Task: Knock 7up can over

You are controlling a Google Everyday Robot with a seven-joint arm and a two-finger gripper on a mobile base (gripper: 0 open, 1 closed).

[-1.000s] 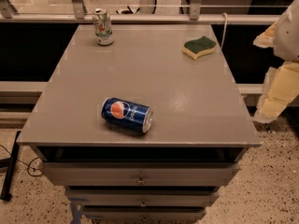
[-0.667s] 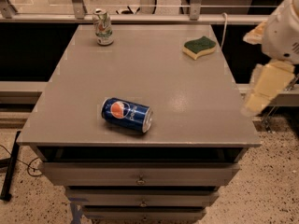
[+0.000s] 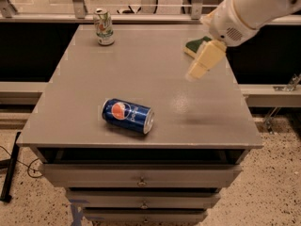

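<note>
**7up can upright at far-left corner, gripper well off to its right**

7up can upright on far-left corner of table, close to back edge. Long axis vertical, silver top up, nothing touching it. Not yet knocked over.

Well apart from blue Pepsi can, which lies on its side toward front edge, axis roughly left-right and slightly skewed. Not the target, and clear of the direct line to it.

Green sponge on far-right side of table, partly hidden behind gripper.

Gripper hanging above right side of table, just in front of sponge, angled down and to the left. Looks clear of the surface, judging by faint shadow nearer the front. Spread wide open. Nothing seen in its hold.

Key relation: can lies left of gripper and somewhat farther back, across most of table width, bare tabletop between.

Likely next move: travel left and slightly back, drop to can-body height, push sideways above its middle to tip rather than slide.

Risk, as a guess: too low a push skates can toward edge, too high passes over the top.

Drawers under table front, no part in this.
</note>
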